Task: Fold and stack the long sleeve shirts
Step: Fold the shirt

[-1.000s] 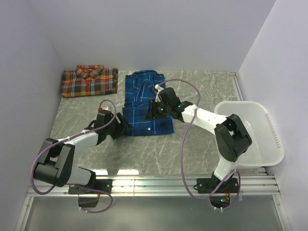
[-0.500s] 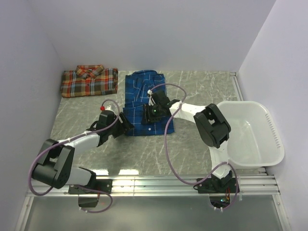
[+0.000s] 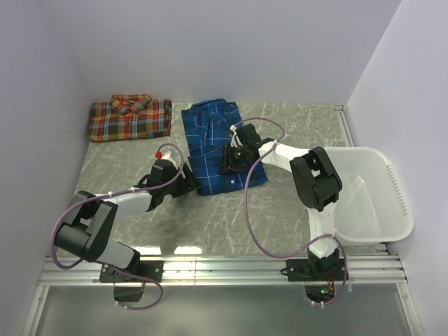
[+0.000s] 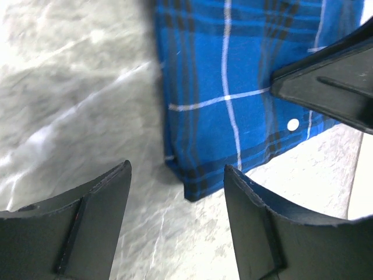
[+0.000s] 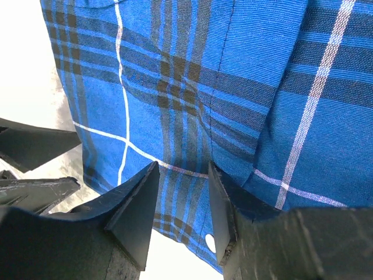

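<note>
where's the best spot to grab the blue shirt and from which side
Take its near left corner, where the folded layers end in a thick edge on the table. The blue shirt lies flat, so probably only its edges can be pinched. Come in low from the near left, where the left gripper stands open facing that corner.

A white plastic basket [image 3: 397,190] is sitting at the right side of the grey marbled bench [image 3: 231,217], its mouth facing up. It may be overhanging the bench's right edge slightly. Metal rails [image 3: 231,264] are running along the near edge, and pale walls [image 3: 245,49] are enclosing three sides.
</note>
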Robot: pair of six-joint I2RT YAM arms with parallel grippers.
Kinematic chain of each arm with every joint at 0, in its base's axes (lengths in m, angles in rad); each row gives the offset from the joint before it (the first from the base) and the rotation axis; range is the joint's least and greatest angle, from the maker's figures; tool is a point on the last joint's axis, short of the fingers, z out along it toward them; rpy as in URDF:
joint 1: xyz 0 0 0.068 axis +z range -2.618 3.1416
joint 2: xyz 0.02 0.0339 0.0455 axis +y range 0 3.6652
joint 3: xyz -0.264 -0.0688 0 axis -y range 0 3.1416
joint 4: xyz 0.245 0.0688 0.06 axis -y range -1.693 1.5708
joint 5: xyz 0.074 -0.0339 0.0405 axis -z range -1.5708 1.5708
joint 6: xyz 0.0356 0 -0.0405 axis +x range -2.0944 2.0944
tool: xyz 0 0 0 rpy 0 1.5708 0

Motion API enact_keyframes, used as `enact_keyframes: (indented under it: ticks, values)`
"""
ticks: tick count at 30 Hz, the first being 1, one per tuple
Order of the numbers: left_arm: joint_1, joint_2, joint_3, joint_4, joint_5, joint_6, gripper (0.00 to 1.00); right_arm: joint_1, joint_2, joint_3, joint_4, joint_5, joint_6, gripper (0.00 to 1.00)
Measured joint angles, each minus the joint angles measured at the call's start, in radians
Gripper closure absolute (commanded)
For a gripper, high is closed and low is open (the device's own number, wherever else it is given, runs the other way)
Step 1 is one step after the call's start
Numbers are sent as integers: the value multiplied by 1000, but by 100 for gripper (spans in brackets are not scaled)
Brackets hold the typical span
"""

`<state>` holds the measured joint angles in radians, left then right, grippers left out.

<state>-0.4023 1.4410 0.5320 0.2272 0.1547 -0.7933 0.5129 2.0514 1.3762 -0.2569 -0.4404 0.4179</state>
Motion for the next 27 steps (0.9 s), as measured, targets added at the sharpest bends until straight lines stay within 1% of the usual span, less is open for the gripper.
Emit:
enact_keyframes:
  ticks: [9, 15, 27]
  values:
    - [-30, 74, 2, 150, 45, 33, 30, -3, 1, 0, -1, -13, -17, 53]
    - [-34, 114, 14, 187, 71, 30, 31, -3, 1, -1, 0, -14, -19, 53]
    - [-34, 111, 22, 198, 92, 5, 32, -5, 1, -1, 0, -18, -19, 53]
